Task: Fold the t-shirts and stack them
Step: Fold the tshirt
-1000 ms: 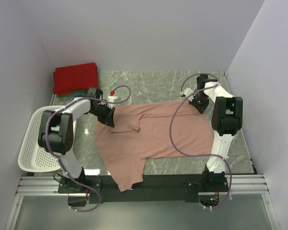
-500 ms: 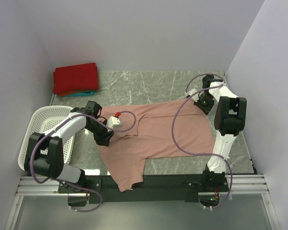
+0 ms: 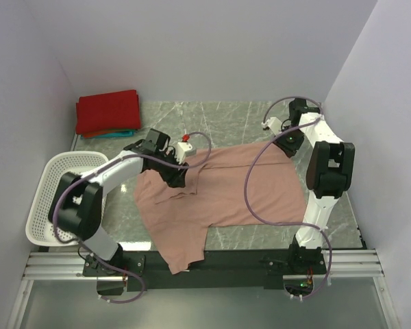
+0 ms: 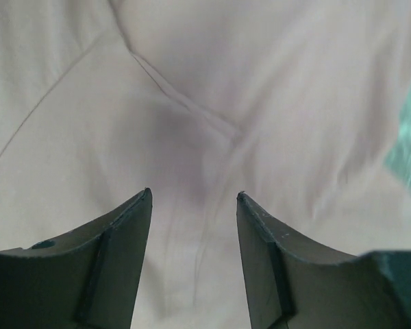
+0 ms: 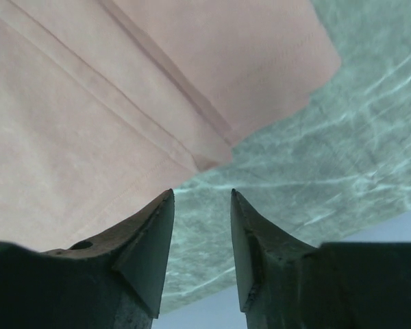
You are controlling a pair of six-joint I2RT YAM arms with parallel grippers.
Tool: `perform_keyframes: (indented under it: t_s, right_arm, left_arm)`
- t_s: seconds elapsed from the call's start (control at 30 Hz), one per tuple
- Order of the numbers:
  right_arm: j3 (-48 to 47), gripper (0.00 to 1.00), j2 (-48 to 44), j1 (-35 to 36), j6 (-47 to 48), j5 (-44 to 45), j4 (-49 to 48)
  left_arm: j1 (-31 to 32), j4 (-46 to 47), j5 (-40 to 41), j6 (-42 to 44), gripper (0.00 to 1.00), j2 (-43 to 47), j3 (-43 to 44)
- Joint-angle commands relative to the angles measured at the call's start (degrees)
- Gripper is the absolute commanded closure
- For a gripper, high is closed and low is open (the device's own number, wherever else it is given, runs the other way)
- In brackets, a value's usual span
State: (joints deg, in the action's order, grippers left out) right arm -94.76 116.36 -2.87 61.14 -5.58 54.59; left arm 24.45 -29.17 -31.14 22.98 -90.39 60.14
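Note:
A large dusty-pink t-shirt (image 3: 226, 188) lies partly folded across the marble table, one part hanging over the near edge. My left gripper (image 3: 180, 178) hovers over its left half, jaws open with nothing between them, pink cloth (image 4: 192, 123) filling the left wrist view below the left gripper (image 4: 193, 195). My right gripper (image 3: 285, 145) is at the shirt's far right corner, open and empty. In the right wrist view the right gripper (image 5: 202, 193) is over bare marble just off the pink hem (image 5: 192, 147). A folded red t-shirt (image 3: 108, 112) rests on a teal one (image 3: 116, 133) at the far left corner.
A white perforated basket (image 3: 49, 205) stands at the left edge of the table (image 3: 212, 120). Grey walls close in on three sides. Purple cables loop off both arms over the shirt.
Both grippers have opened and let go of the pink shirt. The left gripper has swung right, over the shirt's left half; the right gripper has risen a little near the far right corner.

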Motion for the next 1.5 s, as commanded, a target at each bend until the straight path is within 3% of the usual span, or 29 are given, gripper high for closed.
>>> perform_keyframes:
  t_s: [0.0,0.4,0.6,0.8,0.97,1.23,1.47]
  right_arm:
    - [0.19,0.53,-1.4,1.47,1.17,-0.39,-2.99]
    - [1.94,0.55,2.64,2.0,1.17,0.84,-2.64]
    - [-2.16,0.65,3.88,0.86,-0.49,-1.09,1.56]
    - [-16.91,0.56,7.47,-5.47,-9.8,-12.07,13.33]
    - [-26.25,0.49,13.18,-9.34,-21.49,-18.32,16.69]
    - [-25.48,0.42,15.22,-9.96,-34.67,-22.89,14.06]
    - [-23.81,0.42,17.68,-10.22,-37.15,-22.28,12.83]
  left_arm:
    - [0.25,7.11,-0.06,-15.32,0.42,-4.43,2.87]
    - [0.51,4.65,2.13,-18.24,0.43,-12.97,5.52]
    - [0.51,3.77,2.04,-17.71,0.44,-12.97,5.52]
    - [0.51,4.73,1.25,-17.8,0.44,-11.3,5.25]
    - [0.51,4.74,1.34,-17.8,0.43,-12.18,5.69]
    - [0.51,3.59,3.01,-16.92,0.43,-13.67,6.31]
    - [0.51,3.59,2.92,-17.45,0.43,-13.94,5.96]
